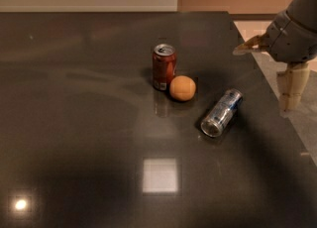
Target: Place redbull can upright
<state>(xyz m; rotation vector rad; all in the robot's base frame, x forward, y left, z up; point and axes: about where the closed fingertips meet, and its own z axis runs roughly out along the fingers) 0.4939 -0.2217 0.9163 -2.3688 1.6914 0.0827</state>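
Note:
The redbull can [222,112], slim and silver with blue patches, lies on its side on the dark table [89,123], right of centre, with its shiny end facing the front. My gripper [266,73] hangs above the table's right edge, to the right of the can and higher up. It is open and empty, one tan finger [246,47] pointing left and the other [290,89] pointing down. It does not touch the can.
A wider red-brown soda can [163,66] stands upright near the table's middle, with an orange [182,87] right beside it. The table's right edge [277,123] runs close to the redbull can, with pale floor beyond it. A wall is behind the table.

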